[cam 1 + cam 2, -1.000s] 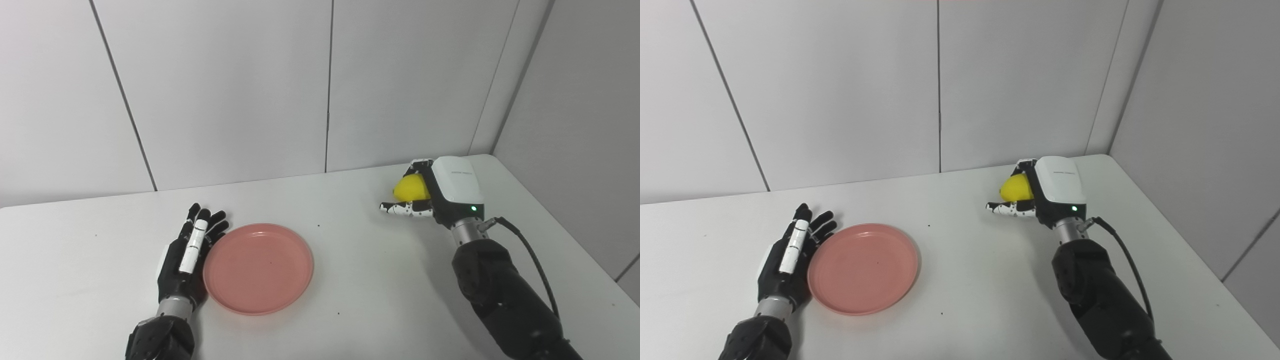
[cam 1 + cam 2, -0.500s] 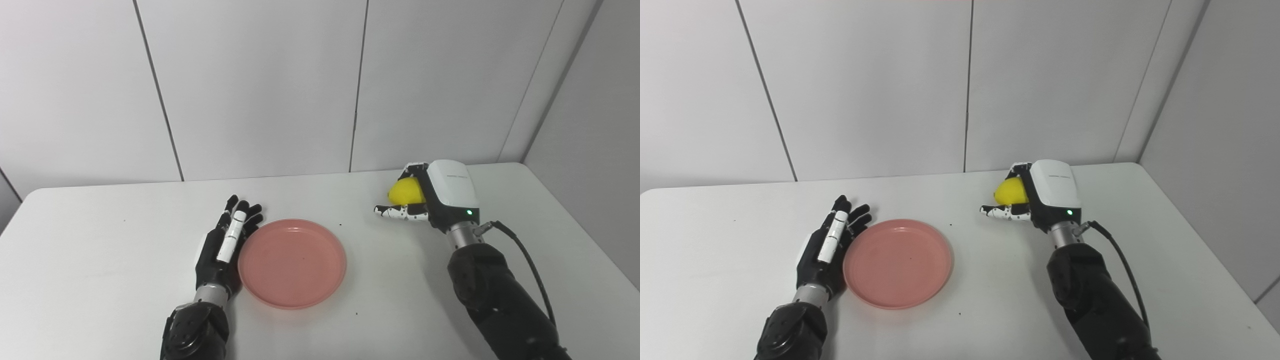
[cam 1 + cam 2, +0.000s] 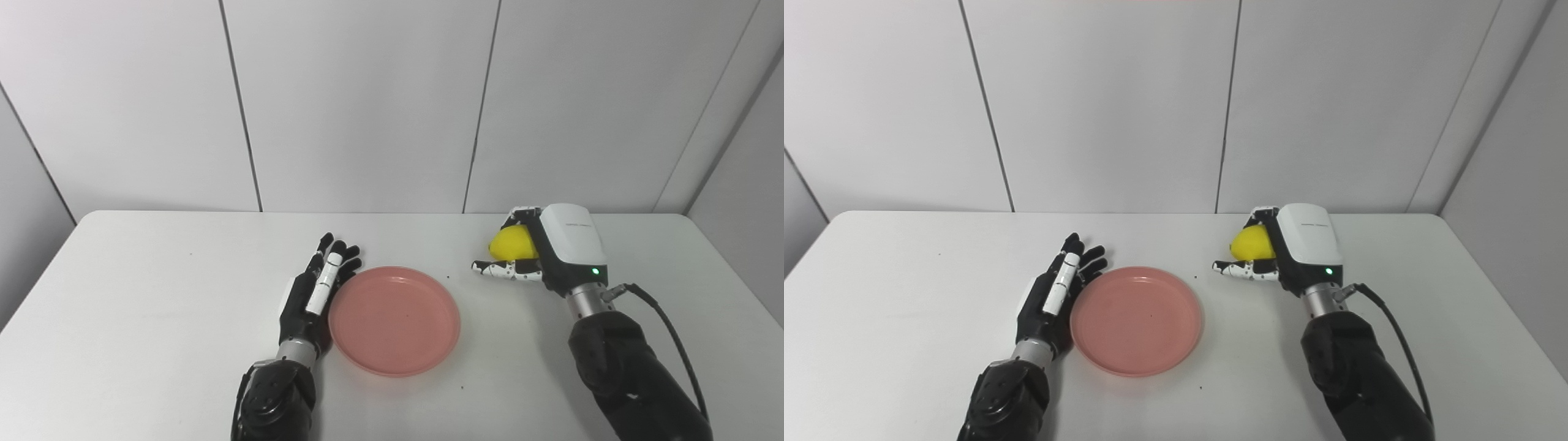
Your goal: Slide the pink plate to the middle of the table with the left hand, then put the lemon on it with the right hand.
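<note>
From my remote station I see the black left hand (image 3: 312, 294) standing on edge on the white bench (image 3: 153, 294), fingers straight and spread a little, pointing away from me toward the panelled wall. It holds nothing; its palm side lies right against the left rim of the round, shallow pink plastic plate (image 3: 395, 318). I cannot tell for sure whether they touch or sit just beside each other.

The right hand (image 3: 1274, 254), with its white back shell and a small green light, is held on edge near the far right of the bench, palm facing left. Its fingers curl round the far side of the small yellow lemon (image 3: 1251, 243) and the speckled black-and-white thumb reaches out along the near side, so the fruit is clasped in the hand. I cannot judge whether the lemon is lifted clear of the bench or resting on it.

Much of the lemon is hidden behind the palm and fingers; only its left side shows. Both forearms are cut off by the lower picture edge, and a black cable runs off the right wrist.

The plate sits near the bench's middle, just left of centre, holding nothing but a few dark specks. The lemon is well apart from it, up and to the right.
</note>
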Controlling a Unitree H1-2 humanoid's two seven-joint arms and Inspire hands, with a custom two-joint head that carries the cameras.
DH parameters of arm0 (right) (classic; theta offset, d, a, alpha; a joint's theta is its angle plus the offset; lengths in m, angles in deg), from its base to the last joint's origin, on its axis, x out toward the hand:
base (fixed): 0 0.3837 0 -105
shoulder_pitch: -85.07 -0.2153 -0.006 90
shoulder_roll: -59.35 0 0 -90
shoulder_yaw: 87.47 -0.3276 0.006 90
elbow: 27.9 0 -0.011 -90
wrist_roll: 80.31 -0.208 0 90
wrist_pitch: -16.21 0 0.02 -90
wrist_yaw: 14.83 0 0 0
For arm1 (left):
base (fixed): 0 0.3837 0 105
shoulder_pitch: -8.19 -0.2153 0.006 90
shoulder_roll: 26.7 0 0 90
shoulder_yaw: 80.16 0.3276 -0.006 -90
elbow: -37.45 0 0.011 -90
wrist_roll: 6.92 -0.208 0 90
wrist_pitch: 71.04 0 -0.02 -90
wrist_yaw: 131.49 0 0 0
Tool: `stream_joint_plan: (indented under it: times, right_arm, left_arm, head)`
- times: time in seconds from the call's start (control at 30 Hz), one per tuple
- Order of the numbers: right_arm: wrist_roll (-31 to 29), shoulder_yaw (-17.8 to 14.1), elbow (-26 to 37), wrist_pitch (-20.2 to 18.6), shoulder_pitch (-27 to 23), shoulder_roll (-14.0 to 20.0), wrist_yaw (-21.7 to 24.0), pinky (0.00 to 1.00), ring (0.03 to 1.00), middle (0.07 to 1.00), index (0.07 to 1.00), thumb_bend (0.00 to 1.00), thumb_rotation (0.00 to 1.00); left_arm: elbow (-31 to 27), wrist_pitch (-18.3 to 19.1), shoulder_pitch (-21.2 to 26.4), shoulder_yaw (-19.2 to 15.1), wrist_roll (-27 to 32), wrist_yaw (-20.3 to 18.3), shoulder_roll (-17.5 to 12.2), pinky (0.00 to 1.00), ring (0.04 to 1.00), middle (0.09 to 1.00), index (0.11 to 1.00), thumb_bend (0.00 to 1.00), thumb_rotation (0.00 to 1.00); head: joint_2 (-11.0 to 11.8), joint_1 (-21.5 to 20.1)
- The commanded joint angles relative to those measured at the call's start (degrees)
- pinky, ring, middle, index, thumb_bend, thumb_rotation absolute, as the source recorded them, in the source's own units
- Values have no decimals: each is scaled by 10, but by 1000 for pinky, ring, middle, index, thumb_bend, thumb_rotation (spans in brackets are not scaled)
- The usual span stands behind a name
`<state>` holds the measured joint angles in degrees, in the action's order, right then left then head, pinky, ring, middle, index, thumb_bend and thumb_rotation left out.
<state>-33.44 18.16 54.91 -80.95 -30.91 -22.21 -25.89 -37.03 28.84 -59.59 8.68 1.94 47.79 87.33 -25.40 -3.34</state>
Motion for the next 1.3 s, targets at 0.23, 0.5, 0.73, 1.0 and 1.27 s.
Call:
stream_joint_plan:
  times: [0.23,0.5,0.73,1.0,1.27]
  right_arm:
    - [9,6,28,31,-38,-4,7,171,231,306,381,602,457]
    - [7,16,36,35,-43,-11,33,171,235,307,355,599,432]
    - [10,34,21,54,-61,-24,31,165,220,292,342,607,421]
    - [-3,44,11,64,-73,-46,62,180,239,316,380,597,440]
    - [2,58,3,67,-78,-65,74,269,350,430,523,598,444]
  left_arm:
    - [31,11,-13,1,-6,14,18,845,796,774,913,694,645]
    - [34,14,-12,1,-8,14,23,841,805,793,913,726,657]
    - [39,10,-11,2,-9,12,22,842,810,787,905,714,666]
    - [43,9,-9,-4,-5,14,21,874,817,793,920,702,648]
    - [39,10,-9,-6,-8,16,18,866,807,779,918,680,636]
  head:
    - [4,14]
    - [7,22]
    - [8,19]
    - [9,16]
    - [9,15]
